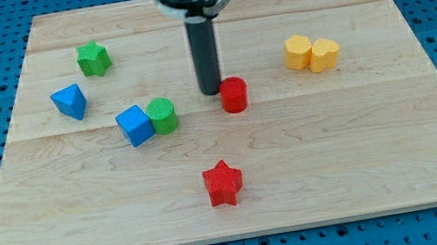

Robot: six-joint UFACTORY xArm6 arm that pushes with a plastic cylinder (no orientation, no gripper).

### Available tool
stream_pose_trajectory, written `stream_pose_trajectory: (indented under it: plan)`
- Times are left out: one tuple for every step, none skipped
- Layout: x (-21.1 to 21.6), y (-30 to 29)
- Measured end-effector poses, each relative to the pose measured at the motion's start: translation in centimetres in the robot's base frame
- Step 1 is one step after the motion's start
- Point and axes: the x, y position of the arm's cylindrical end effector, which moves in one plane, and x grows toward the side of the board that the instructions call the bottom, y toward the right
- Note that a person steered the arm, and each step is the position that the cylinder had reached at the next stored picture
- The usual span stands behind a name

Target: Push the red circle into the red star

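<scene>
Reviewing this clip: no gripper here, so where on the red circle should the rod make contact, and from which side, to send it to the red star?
Contact the red circle on its upper side wall, coming from the view's top, slightly right of centre. The red star lies below it and slightly left. My tip sits at its upper-left edge, so probably shift right first; its round wall can slip off-line.

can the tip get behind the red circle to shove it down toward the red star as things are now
Probably yes. My tip already sits just to the upper left of the red circle, nearly touching it. The red star lies toward the view's bottom, slightly left, and no block stands between them.
</scene>
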Motion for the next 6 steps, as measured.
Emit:
stream_pose_trajectory:
  plan:
    - [1.4,1.3]
    - [4.9,1.5]
    - [5.4,2.0]
    - [3.7,5.6]
    - [8.3,4.2]
    - [11.6,2.9]
